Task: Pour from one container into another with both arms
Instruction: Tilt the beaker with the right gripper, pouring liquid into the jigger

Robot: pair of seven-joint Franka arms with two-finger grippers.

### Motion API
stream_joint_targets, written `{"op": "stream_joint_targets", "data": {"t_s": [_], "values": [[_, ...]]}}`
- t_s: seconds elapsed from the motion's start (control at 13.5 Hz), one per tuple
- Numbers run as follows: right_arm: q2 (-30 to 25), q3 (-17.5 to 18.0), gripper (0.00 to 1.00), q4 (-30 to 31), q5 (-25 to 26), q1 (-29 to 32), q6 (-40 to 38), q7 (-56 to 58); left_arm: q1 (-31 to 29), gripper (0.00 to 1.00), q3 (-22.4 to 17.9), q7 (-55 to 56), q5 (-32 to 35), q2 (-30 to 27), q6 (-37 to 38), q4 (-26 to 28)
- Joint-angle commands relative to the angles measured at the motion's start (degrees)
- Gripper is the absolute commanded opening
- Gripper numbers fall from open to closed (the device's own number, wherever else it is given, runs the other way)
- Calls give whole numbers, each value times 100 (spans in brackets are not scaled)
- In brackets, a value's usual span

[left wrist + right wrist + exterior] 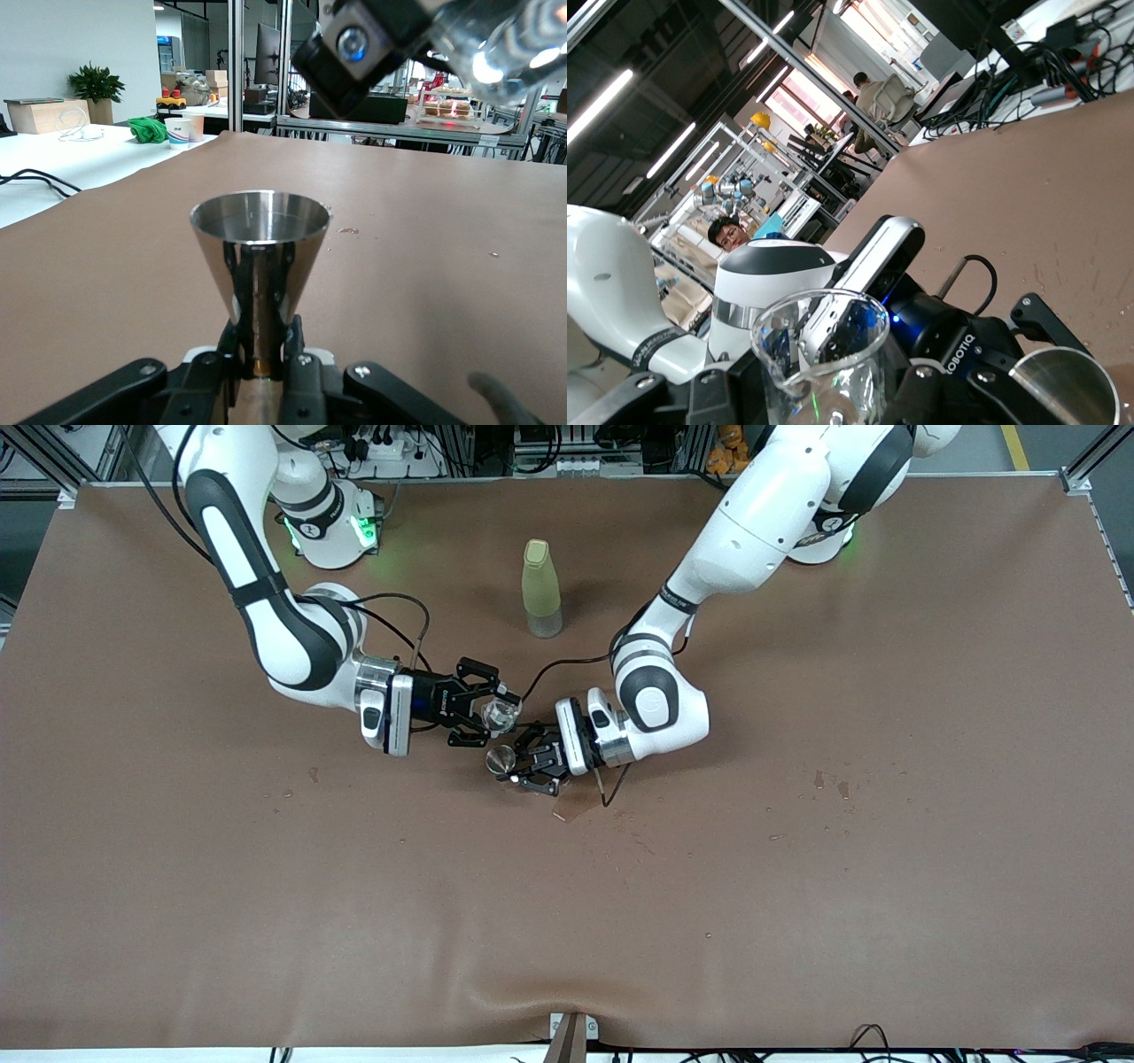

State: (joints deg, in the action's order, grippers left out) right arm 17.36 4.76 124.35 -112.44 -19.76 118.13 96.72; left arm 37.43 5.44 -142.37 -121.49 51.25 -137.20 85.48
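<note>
I see both arms meeting over the middle of the brown, faintly wrinkled table. The right gripper hangs over the table with its black jaws clamped on the clear glass cup, a small round transparent vessel with a thin rim and a little pouring lip; in the right wrist view it appears tilted against the room around it. The left gripper hangs just beside it, its jaws closed on the narrow stem of the silver metal cup. That cup is polished and cone-shaped, flaring from a slim base to a round rim, and its mirror wall reflects the table in the left wrist view. There it stands upright, mouth up, with the glass cup above it near the frame's upper corner. I cannot tell whether any liquid is in either cup. A tall yellow-green bottle with a matt capped top stands upright on the table, farther from the front camera than both cups. A few small droplets spot the surface toward the left arm's end.
</note>
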Motion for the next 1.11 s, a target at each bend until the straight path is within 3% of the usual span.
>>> {"op": "stream_joint_targets", "data": {"t_s": [0.0,1.04], "values": [[22,-19,0,-16,-181,-80,9,-258,62,0,-17,-54,-182,-53,-105,39],[268,-28,0,-218,-304,-54,9,-1629,71,0,-8,-116,-164,-115,-105,171]]}}
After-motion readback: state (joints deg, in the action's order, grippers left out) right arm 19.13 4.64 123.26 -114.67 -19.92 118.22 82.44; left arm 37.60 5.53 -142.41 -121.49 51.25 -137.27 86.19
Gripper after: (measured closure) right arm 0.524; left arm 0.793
